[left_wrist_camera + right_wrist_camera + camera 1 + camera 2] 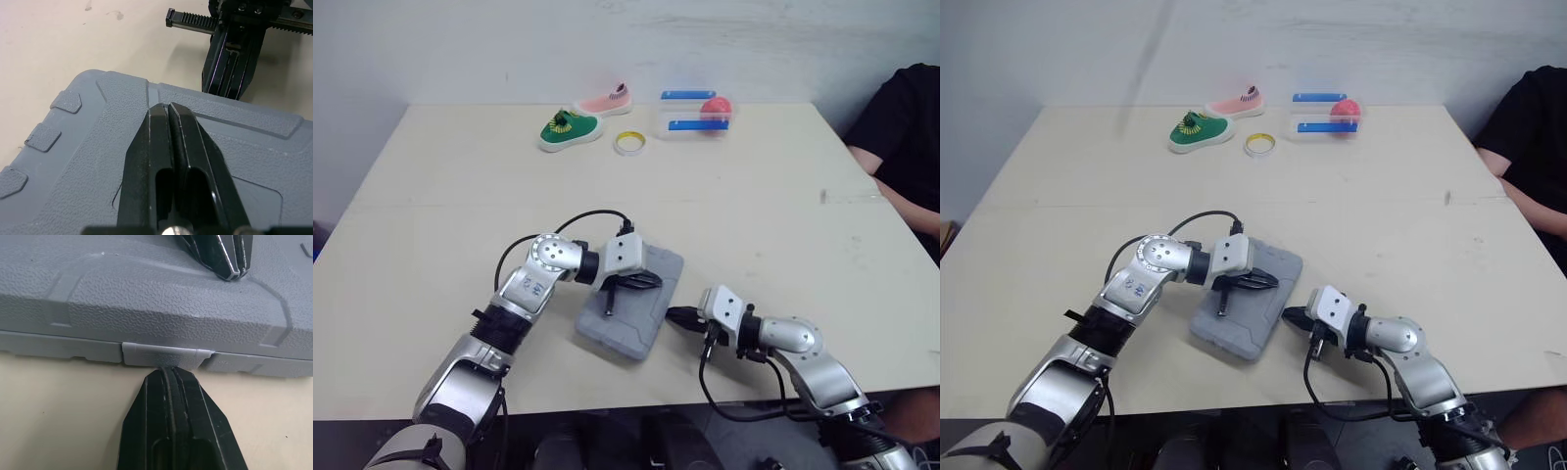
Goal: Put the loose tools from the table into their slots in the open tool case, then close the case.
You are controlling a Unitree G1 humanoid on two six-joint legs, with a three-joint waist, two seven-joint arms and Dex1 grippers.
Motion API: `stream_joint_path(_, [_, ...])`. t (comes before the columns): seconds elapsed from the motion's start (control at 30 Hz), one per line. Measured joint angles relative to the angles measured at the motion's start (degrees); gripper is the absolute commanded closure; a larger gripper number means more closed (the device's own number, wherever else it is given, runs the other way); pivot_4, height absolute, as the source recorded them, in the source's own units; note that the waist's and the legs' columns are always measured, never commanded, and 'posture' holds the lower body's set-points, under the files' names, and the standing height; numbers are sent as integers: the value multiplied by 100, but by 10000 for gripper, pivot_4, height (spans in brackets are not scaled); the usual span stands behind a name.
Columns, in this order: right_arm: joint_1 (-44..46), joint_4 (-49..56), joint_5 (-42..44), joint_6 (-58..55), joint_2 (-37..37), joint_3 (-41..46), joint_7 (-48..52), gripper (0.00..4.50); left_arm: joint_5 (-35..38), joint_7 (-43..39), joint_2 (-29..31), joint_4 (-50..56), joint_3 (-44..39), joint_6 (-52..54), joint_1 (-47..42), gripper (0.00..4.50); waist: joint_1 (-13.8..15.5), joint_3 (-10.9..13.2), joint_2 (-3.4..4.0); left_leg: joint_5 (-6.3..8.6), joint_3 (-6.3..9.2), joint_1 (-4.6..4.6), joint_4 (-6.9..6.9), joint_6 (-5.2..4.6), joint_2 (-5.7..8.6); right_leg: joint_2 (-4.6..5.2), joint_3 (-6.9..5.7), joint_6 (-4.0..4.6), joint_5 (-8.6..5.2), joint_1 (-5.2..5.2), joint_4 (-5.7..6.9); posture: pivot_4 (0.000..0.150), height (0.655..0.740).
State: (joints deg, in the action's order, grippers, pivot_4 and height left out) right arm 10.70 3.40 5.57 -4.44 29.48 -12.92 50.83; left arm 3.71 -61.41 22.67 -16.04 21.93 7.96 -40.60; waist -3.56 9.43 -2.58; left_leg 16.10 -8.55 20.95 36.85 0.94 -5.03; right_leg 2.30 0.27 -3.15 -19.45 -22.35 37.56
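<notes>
The grey tool case (628, 328) lay shut on the table (607, 206), at about 6 o'clock on the tabletop and close to the near edge. Its lid was down flat.

The left gripper (652, 282) rested on top of the lid with its two black fingers pressed together, holding nothing. It pointed towards 3 o'clock, with its tips near the case's right rim.

The right gripper (674, 315) sat at the case's 3 o'clock side, low over the table. Its fingers were also pressed together and empty. The tips were right up against the small latch (166, 354) in the middle of that side wall.

Well apart from the case, near 12 o'clock on the table, stood a green shoe (570, 129), a pink shoe (606, 101), a roll of tape (629, 143) and a clear box (690, 122) with a red ball (716, 108). A person in a black sleeve (899, 117) sat at 2 o'clock.
</notes>
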Motion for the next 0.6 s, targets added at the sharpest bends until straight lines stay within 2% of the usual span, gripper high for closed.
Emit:
stream_joint_path(0.1, [33,-151,-223,189,-80,-59,-125,45000,-95,47,26,-5,-1,-37,63,44436,-7,-20,-16,1,2,-83,-47,7,3,0,3,17,-9,75,-23,1500,7400])
stream_joint_path(0.17, [9,-169,-283,228,-103,-83,-153,45000,-115,50,40,-4,-1,-45,92,44436,-13,-44,-13,12,13,-95,-92,35,11,-2,7,26,-14,107,-66,1500,7400])
stream_joint_path(0.47, [-71,-126,-150,130,-168,1,-86,45000,-78,80,39,110,-107,-53,253,44436,-22,-77,-5,-7,16,-94,-104,15,10,-2,8,27,-14,89,-62,1500,7400])
stream_joint_path(0.6, [-357,233,116,131,213,172,180,45000,279,-81,127,205,-521,-462,517,44436,21,-48,45,-6,18,-81,-108,15,15,2,6,24,-13,66,-64,1500,7400])
